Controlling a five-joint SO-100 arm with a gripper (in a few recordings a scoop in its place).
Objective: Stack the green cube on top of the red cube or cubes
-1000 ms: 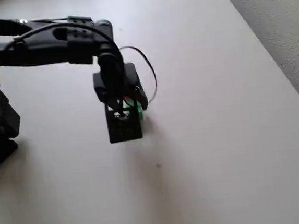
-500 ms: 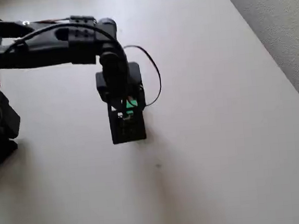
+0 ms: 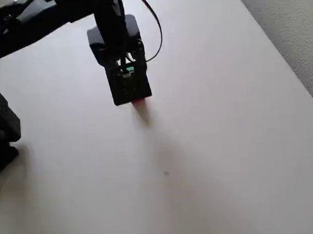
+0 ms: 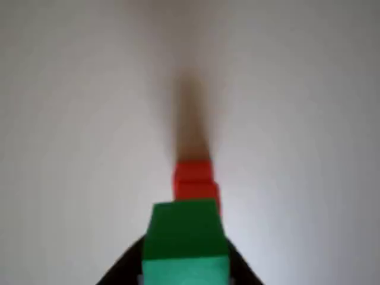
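Wrist view, nearest first: the green cube (image 4: 185,243) sits at 6 o'clock in the frame, clamped between the two dark fingers (image 4: 122,270), whose tips show at its lower left and right edges. It is matte, plain, with crisp edges and a flat top face lighter than its front face.

Just past it, toward 12 o'clock, the red cubes (image 4: 195,181) stand as a two-high stack (a faint seam separates the upper from the lower). Same matte finish, about the same size as the green one. The green cube overlaps their lower edge in this view but looks raised and nearer the camera; no contact can be confirmed. A soft elongated shadow runs from the stack toward 12 o'clock across the tabletop (image 4: 71,119).

Change over the last second, overhead view: the gripper (image 3: 126,76) has travelled from mid-frame toward 12 o'clock, carrying the green cube (image 3: 127,71) with it. A sliver of red (image 3: 138,100) has now appeared at the lower edge of the black gripper body, where none showed before.

Judgement: transport phase is nearly done; the load is close to the stack but not yet centred over it. Remaining: align above, lower, release.

Tabletop: smooth, pale beige, uniform. At 2 o'clock overhead, a speckled grey floor (image 3: 296,22) borders it.
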